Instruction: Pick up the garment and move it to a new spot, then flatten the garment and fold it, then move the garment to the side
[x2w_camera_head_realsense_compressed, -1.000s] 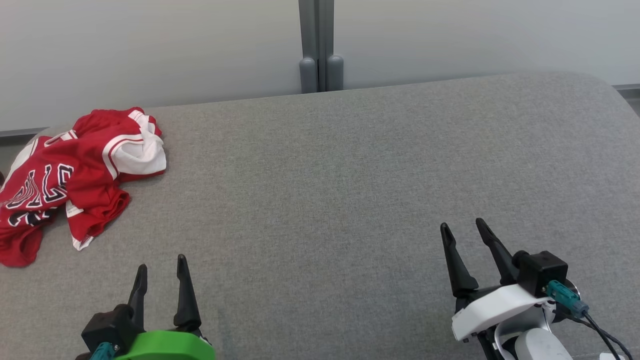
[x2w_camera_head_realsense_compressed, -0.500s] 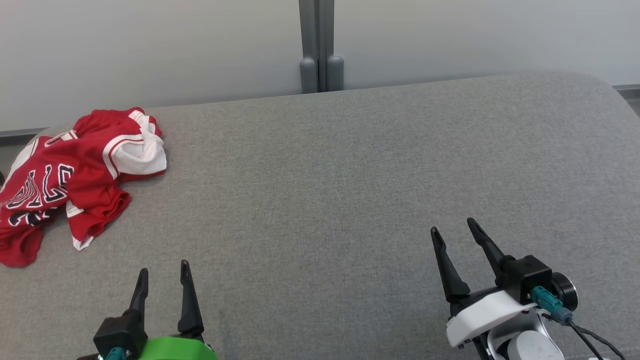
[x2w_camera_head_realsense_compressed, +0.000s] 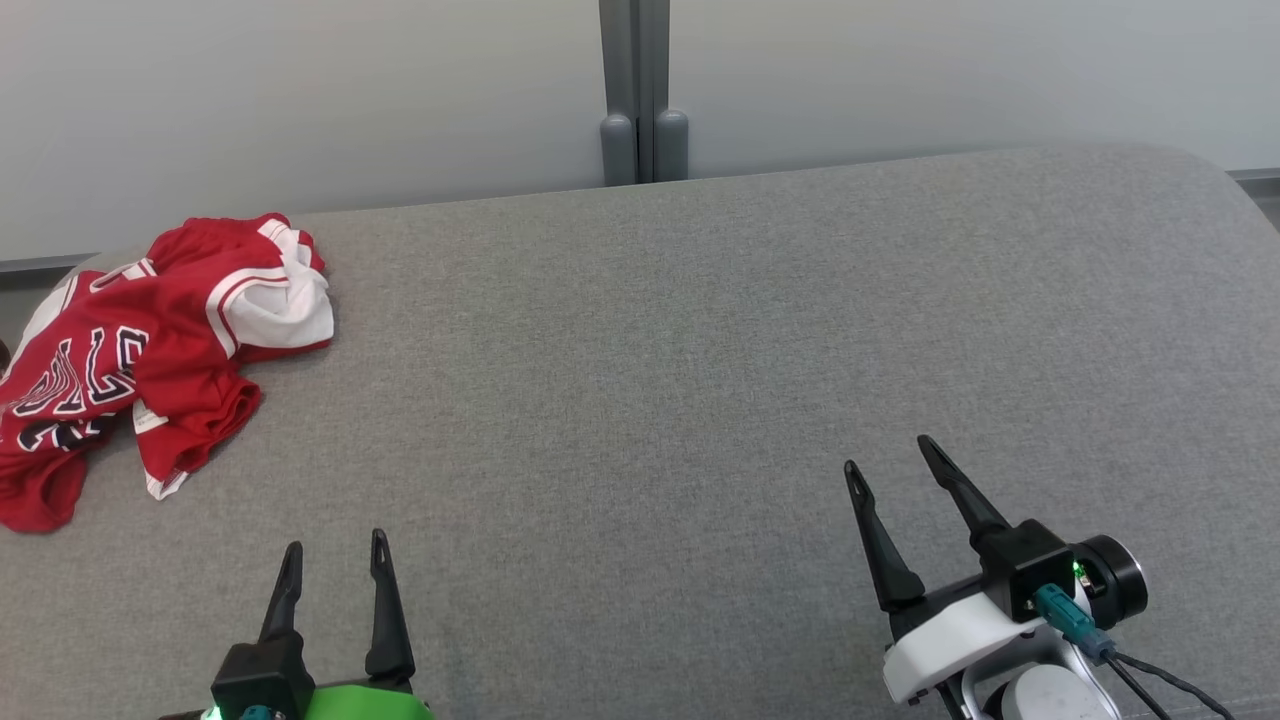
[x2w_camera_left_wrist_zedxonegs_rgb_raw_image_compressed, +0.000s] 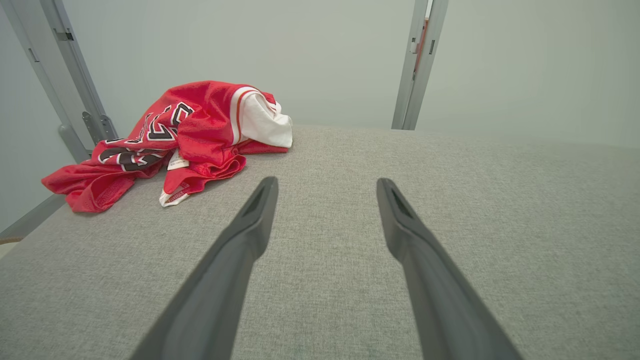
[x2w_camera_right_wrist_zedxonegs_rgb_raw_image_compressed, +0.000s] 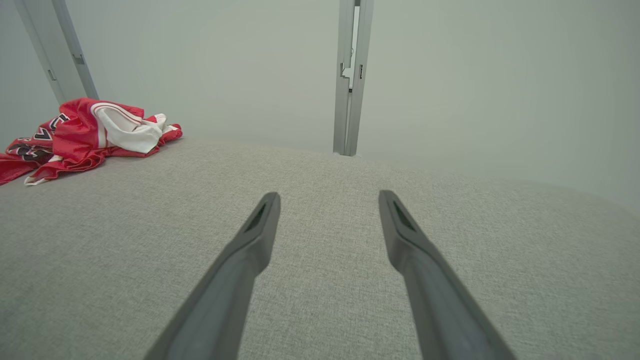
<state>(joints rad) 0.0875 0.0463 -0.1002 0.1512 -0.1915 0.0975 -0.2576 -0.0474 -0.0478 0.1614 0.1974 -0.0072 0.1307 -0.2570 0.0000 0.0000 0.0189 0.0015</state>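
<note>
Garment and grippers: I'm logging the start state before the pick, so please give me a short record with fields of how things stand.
garment: red and white jersey, crumpled, at the far left of the grey cushioned surface
left gripper: open, empty, on the garment's side, not touching it
right gripper: open, empty, over bare surface
task stage: pick not yet begun

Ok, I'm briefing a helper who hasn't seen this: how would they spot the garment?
Find the wide grey fabric surface. At its far-left corner lies a crumpled red jersey, set apart by white trim and black lettering.
</note>
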